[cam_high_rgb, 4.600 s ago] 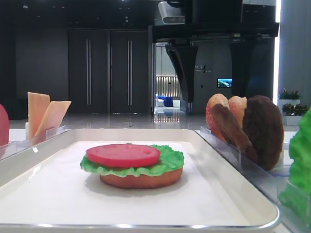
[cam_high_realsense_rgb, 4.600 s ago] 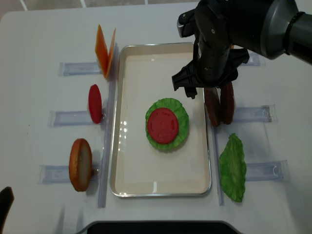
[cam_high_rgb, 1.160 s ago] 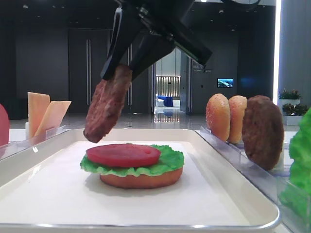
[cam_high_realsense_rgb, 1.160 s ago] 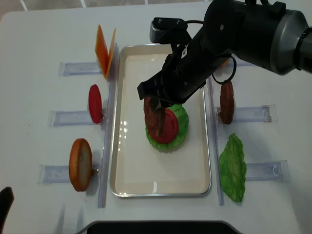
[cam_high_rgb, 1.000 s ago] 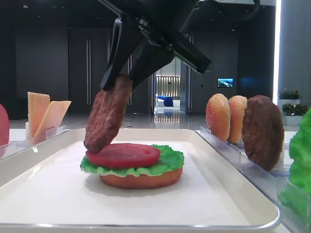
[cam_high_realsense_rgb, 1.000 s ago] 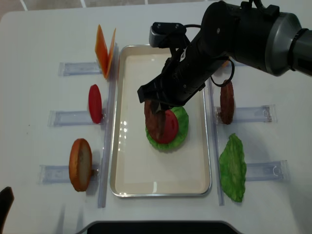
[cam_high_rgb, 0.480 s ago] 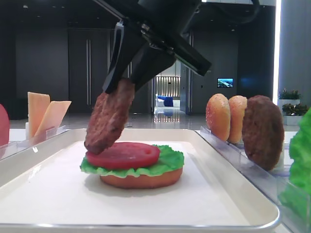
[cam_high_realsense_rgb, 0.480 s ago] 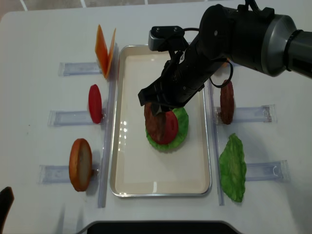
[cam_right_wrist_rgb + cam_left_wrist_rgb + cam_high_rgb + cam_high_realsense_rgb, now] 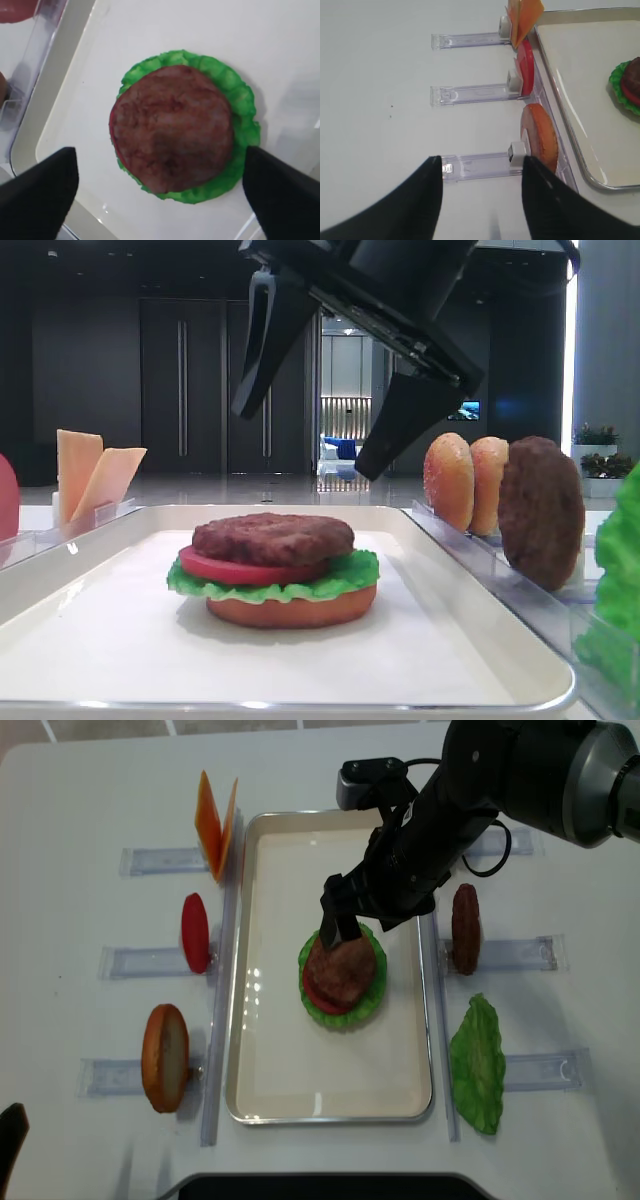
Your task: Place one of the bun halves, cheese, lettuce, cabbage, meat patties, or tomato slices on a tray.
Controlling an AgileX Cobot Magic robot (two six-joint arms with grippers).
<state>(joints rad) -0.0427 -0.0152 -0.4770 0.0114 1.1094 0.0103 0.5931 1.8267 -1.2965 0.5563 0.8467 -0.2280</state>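
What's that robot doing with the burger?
It is building a burger on the white tray. The right gripper hangs open just above the stack, and a meat patty lies flat on the tomato slice, lettuce and bottom bun. The left gripper is open over the side racks.

Glossy white tray (image 9: 242, 1050), rough grainy patty (image 9: 172, 127), seemingly clear plastic racks (image 9: 475, 93)

Matte black arm (image 9: 520, 765), grey camera block (image 9: 362, 770).
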